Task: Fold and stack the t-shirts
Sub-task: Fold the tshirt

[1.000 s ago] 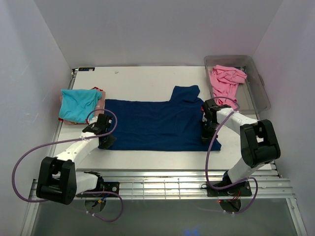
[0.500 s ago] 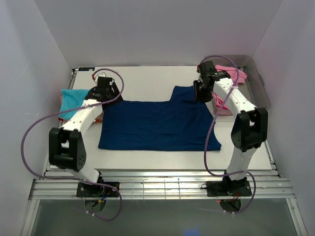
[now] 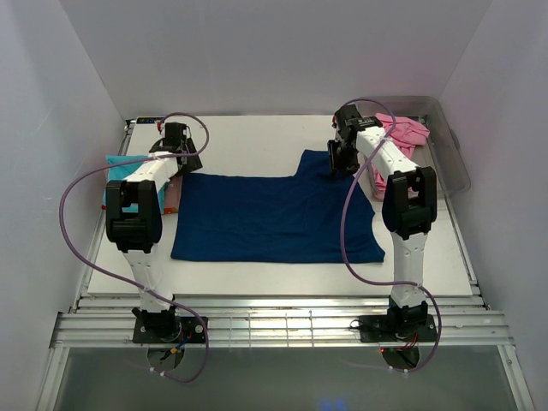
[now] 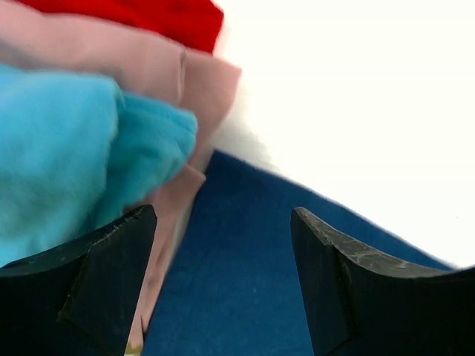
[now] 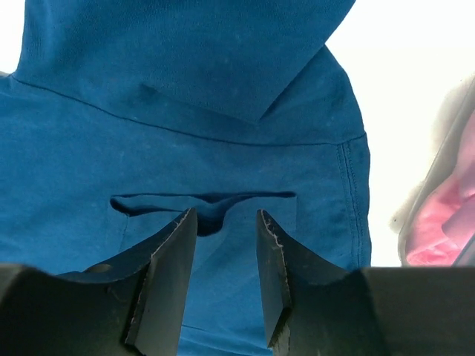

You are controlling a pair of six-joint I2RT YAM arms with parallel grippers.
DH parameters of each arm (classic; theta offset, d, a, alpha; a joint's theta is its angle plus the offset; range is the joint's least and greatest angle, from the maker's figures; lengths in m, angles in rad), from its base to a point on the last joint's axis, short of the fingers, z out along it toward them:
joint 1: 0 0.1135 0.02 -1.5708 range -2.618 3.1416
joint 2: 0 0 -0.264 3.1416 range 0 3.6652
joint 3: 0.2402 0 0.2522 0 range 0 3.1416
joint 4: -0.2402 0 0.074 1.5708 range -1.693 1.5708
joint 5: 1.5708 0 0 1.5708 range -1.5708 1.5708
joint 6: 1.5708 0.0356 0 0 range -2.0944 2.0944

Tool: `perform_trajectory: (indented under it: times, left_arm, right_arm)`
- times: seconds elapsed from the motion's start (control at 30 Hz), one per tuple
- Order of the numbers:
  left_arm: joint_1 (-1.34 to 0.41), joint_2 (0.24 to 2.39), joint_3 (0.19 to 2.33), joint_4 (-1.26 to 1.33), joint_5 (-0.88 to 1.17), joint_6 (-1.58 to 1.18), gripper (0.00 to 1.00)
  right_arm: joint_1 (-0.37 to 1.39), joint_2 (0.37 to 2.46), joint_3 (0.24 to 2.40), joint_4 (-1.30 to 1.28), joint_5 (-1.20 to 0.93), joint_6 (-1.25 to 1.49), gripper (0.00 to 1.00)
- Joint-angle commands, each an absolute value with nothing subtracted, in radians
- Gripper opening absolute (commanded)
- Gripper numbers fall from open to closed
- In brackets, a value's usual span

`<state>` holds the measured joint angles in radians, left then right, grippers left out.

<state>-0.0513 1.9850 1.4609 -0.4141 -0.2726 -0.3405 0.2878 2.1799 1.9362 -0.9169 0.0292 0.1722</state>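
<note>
The navy t-shirt [image 3: 274,218] lies spread flat in the middle of the table, one sleeve [image 3: 321,163] sticking out at the far right. My left gripper [image 3: 181,159] hangs open over its far left corner; in the left wrist view navy cloth [image 4: 245,289] shows between the wide-apart fingers [image 4: 111,259]. My right gripper [image 3: 339,159] is open just above the sleeve, with a gaping opening in the navy cloth [image 5: 223,89] beneath it. The turquoise t-shirt [image 3: 116,171] sits folded at the left. The pink t-shirt [image 3: 398,137] lies crumpled in the tub.
The clear plastic tub [image 3: 452,167] stands at the far right corner. Under the turquoise shirt [image 4: 67,148] lie a pale pink cloth [image 4: 156,67] and a red one [image 4: 171,15]. White side walls close in the table. Purple cables loop off both arms.
Both arms have swung from the navy shirt's near side corners out to its far edge. Both grippers went from shut to open. The navy shirt lies as before.
</note>
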Motion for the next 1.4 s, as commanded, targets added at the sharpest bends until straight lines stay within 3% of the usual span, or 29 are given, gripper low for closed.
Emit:
perform_trajectory:
  times: [0.0,0.53,0.93,1.03,1.07,1.2,1.37]
  left_arm:
    - [-0.04,1.996,1.523,-0.362,-0.258,-0.325,0.84]
    - [-0.038,2.052,1.503,-0.324,-0.152,-0.373,0.79]
    - [-0.032,2.131,1.549,-0.325,-0.178,-0.371,0.79]
    - [-0.026,2.138,1.554,-0.325,-0.181,-0.377,0.79]
    - [-0.023,2.141,1.555,-0.325,-0.183,-0.379,0.74]
    - [-0.018,2.148,1.562,-0.331,-0.19,-0.385,0.53]
    - [-0.017,2.143,1.557,-0.337,-0.201,-0.393,0.41]
  right_arm:
    - [0.282,2.158,1.97,-0.931,0.014,0.152,0.44]
    - [0.272,2.175,1.919,-0.919,0.011,0.161,0.42]
    - [0.27,2.178,1.888,-0.919,-0.011,0.156,0.31]
    - [0.268,2.174,1.875,-0.916,-0.005,0.158,0.21]
    - [0.265,2.175,1.873,-0.916,-0.005,0.161,0.15]
    - [0.25,2.178,1.875,-0.92,0.043,0.184,0.08]
    - [0.206,2.186,1.899,-0.919,0.067,0.198,0.08]
